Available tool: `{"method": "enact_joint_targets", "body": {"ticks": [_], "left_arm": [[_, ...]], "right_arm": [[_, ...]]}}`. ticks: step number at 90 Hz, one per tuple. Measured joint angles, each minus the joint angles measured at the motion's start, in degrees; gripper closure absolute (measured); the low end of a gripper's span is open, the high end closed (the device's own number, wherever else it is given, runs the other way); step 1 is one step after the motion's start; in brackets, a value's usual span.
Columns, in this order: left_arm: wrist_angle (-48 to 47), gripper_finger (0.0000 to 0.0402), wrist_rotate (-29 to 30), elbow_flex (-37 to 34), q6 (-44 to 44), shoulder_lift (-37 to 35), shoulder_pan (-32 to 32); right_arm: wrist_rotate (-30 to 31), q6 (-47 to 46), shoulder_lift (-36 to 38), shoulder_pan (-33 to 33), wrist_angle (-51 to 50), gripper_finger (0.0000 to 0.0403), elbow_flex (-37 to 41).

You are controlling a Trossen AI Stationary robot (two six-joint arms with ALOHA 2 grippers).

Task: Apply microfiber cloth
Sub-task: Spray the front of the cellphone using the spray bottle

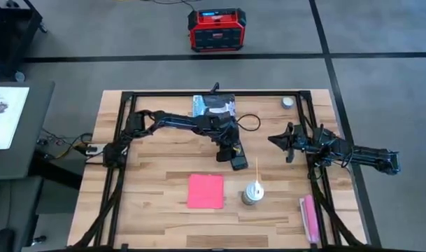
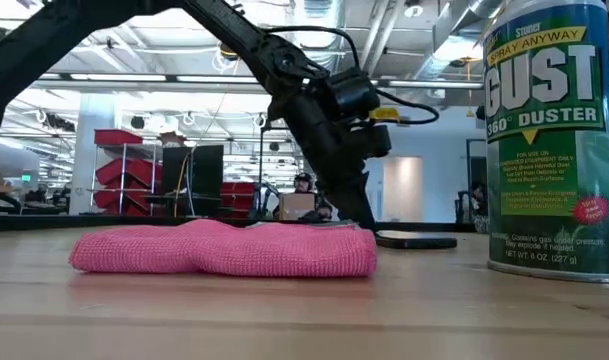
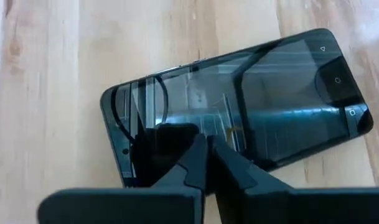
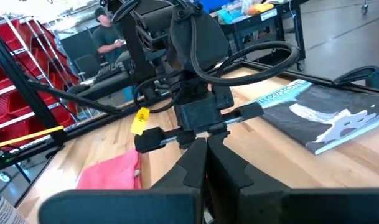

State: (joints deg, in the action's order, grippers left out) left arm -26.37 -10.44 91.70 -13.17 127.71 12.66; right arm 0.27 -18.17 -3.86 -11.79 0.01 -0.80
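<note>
Hovering low over the black phone with its fingers pressed together and empty, the left gripper is just above it, while the pink cloth lies untouched nearby and the right gripper, also closed, waits aside.

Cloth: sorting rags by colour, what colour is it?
Plain pink-red cloth, best in the high view.
</note>
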Motion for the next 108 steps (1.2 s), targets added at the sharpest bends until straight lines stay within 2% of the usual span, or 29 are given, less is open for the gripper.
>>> {"method": "enact_joint_targets", "body": {"ticks": [17, 43, 57, 68, 79, 93, 108], "left_arm": [[-1.3, 0.0402, -0.2, -0.4, 1.1, -3.6, 1.3], [-4.8, 0.0401, -9.2, -0.2, 9.9, -13.9, 0.5], [-11.1, 0.0401, -9.4, -0.3, 17.4, -17.5, -2.1], [-11.3, 0.0401, -7.7, -4.3, 23.0, -17.7, -4.7], [-4.3, 0.0401, -4.2, -10.9, 29.2, -17.9, -5.7], [11.2, 0.0401, -4.0, -19.9, 36.2, -17.7, -5.3], [25.5, 0.0401, -4.9, -26.0, 41.9, -17.9, -3.5]], "right_arm": [[0.0, 0.6, 0.0, 0.0, 0.0, 0.0403, 0.0], [-0.1, 0.7, 0.0, 0.0, 0.2, 0.0403, 0.0], [-1.1, 0.9, -1.5, 0.2, -0.5, 0.0403, 0.0], [-1.5, 1.9, -5.6, 0.2, -0.6, 0.0403, -0.1], [-1.4, 3.4, -10.2, 0.1, -0.7, 0.0403, -0.1], [-1.5, 3.5, -14.6, 0.1, 0.7, 0.0403, 0.0], [-0.4, 5.0, -17.5, 0.1, -0.7, 0.0403, -1.9]]}}
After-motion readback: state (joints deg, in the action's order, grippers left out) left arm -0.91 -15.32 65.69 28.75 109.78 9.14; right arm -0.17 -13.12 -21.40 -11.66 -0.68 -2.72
